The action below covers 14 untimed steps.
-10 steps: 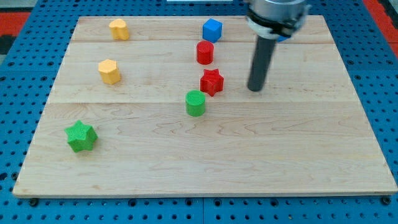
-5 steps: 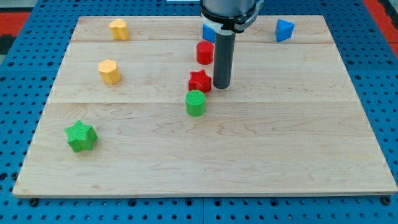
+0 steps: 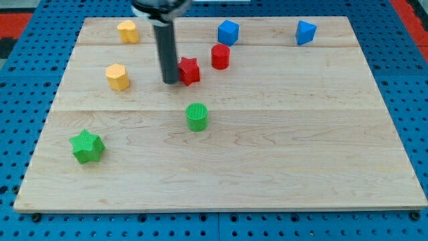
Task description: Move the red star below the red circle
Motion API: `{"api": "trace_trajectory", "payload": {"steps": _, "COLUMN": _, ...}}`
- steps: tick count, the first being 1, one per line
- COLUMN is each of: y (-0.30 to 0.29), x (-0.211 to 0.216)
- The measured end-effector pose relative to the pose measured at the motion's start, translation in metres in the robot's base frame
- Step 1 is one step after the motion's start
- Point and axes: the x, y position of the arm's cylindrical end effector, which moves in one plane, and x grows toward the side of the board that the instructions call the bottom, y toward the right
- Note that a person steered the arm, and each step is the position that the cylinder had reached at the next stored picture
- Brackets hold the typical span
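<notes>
Little is done: the red star [image 3: 189, 70] sits left of and slightly below the red circle [image 3: 221, 56], the jawless tip [image 3: 170, 82] touching the star's left side.

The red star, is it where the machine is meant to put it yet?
Not yet. The red star lies toward the view's left of the red circle and only slightly lower, not below it. In hand: my tip stands right against the star's left side. Left to do: push the star toward the view's right and down until it sits under the circle.
</notes>
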Motion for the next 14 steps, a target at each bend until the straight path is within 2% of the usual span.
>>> {"api": "trace_trajectory", "payload": {"steps": 1, "y": 0.000, "x": -0.023}}
{"api": "trace_trajectory", "payload": {"steps": 2, "y": 0.031, "x": -0.011}}
{"api": "trace_trajectory", "payload": {"steps": 3, "y": 0.031, "x": 0.017}}
{"api": "trace_trajectory", "payload": {"steps": 4, "y": 0.030, "x": 0.009}}
{"api": "trace_trajectory", "payload": {"steps": 5, "y": 0.046, "x": -0.026}}
{"api": "trace_trajectory", "payload": {"steps": 7, "y": 0.048, "x": 0.015}}
{"api": "trace_trajectory", "payload": {"steps": 8, "y": 0.008, "x": 0.006}}
{"api": "trace_trajectory", "payload": {"steps": 9, "y": -0.007, "x": 0.035}}
{"api": "trace_trajectory", "payload": {"steps": 10, "y": 0.009, "x": 0.066}}
{"api": "trace_trajectory", "payload": {"steps": 11, "y": 0.059, "x": 0.075}}
{"api": "trace_trajectory", "payload": {"steps": 12, "y": 0.070, "x": 0.054}}
{"api": "trace_trajectory", "payload": {"steps": 14, "y": 0.016, "x": 0.002}}
